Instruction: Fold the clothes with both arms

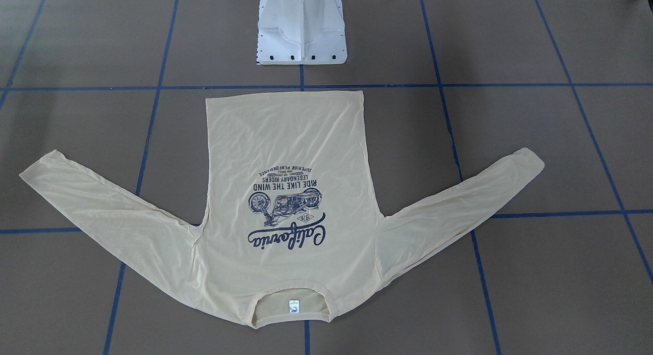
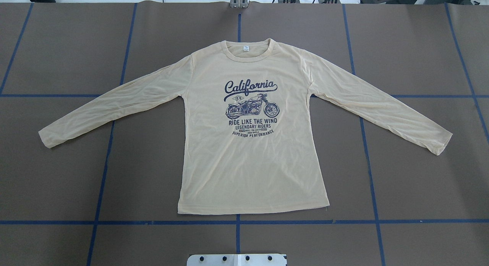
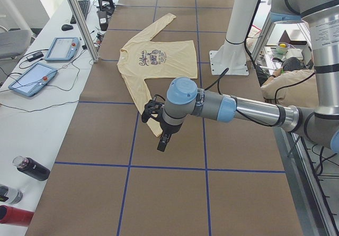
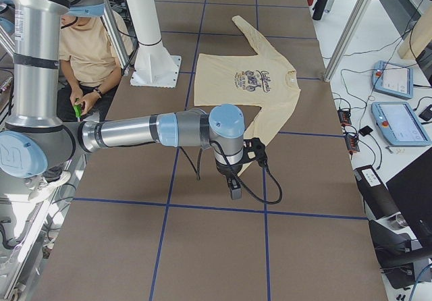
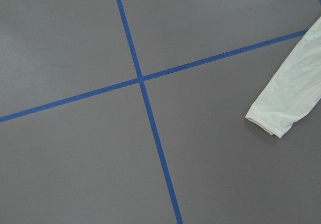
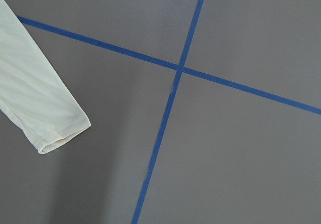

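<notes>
The clothes are one cream-yellow long-sleeved shirt (image 2: 248, 143) lying flat and print-up on the brown table, collar and white tag at the far edge, both sleeves spread out sideways. Its hem (image 1: 285, 97) lies nearest the robot's base. My left arm (image 3: 233, 109) reaches out low over the table past the left sleeve's cuff (image 5: 281, 108); its gripper (image 3: 163, 141) points down, and I cannot tell whether it is open. My right arm (image 4: 142, 131) hangs likewise beyond the right cuff (image 6: 50, 123), and its gripper (image 4: 234, 189) is also unreadable. Neither wrist view shows fingers.
The white pedestal base (image 1: 301, 33) stands at the table's robot-side edge. Blue tape lines (image 2: 103, 170) grid the brown surface. A seated person (image 4: 88, 51) is beside the base. A side bench holds tablets (image 3: 32, 80) and bottles (image 3: 32, 168); a metal post (image 3: 79, 19) stands nearby.
</notes>
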{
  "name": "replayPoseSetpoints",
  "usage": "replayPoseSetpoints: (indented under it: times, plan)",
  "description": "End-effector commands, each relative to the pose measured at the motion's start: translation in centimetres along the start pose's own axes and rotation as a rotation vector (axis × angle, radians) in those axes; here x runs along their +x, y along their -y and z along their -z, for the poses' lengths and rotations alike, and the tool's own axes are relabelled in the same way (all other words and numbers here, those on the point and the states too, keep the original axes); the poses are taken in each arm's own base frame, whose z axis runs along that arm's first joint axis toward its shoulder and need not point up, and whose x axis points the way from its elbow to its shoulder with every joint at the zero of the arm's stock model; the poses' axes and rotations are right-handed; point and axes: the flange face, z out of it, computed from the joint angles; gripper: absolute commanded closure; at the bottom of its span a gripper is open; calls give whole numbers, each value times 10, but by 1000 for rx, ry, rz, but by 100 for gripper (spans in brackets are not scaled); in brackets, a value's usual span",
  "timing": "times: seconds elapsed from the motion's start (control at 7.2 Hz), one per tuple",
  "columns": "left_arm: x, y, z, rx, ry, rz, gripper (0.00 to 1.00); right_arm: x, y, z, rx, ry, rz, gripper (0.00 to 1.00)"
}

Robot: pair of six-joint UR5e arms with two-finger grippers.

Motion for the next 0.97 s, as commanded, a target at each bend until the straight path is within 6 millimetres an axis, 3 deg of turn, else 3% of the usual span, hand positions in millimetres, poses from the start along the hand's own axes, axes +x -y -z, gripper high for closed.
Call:
replayPoseSetpoints:
  times: [0.0, 0.28, 0.42, 0.56, 0.69, 0.83]
  plan:
    - [5, 3, 6, 14, 5, -23, 0, 1, -3, -2, -5, -1, -5, 0]
    - [16, 12, 20, 46, 34, -57, 0, -2, 2, 1, 5, 11, 2, 0]
    - [26, 36, 39, 93, 90, -97, 0, -8, 12, 8, 33, 12, 28, 0]
    - [39, 51, 56, 142, 113, -152, 0, -14, 35, 24, 105, -9, 91, 0]
    - [47, 90, 69, 234, 132, -235, 0, -15, 47, 28, 169, -20, 141, 0]
    - [48, 121, 78, 337, 173, -325, 0, -19, 49, 23, 186, 82, 41, 0]
